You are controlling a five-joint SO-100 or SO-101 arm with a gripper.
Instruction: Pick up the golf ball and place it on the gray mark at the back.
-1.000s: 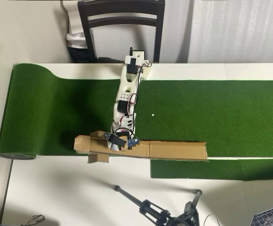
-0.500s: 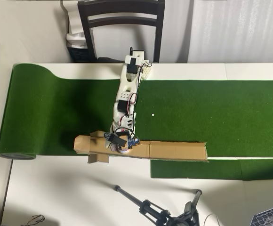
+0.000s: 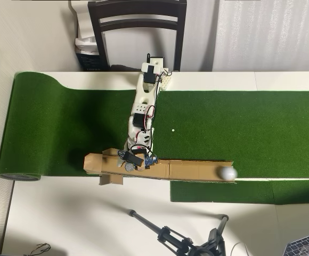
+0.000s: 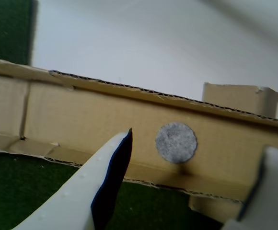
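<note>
The golf ball (image 3: 228, 173) lies at the right end of the brown cardboard channel (image 3: 192, 170) in the overhead view, far from my gripper (image 3: 131, 163). The gray mark (image 4: 176, 142) is a speckled circle on the cardboard floor. It shows bare between my two fingers in the wrist view, and also as the gray mark (image 3: 129, 167) in the overhead view. My gripper (image 4: 201, 141) hovers over it, open, with nothing in it. The ball is out of the wrist view.
Green turf (image 3: 250, 122) covers the table, with a rolled end (image 3: 16, 133) at the left and a tiny white dot (image 3: 172, 129). A dark chair (image 3: 137, 26) stands behind the arm's base. A tripod (image 3: 170, 234) lies on the white tabletop near the front.
The white ball, last seen at the gripper over the mark, now sits at the channel's right end. The gray mark is uncovered. The arm has barely moved.
</note>
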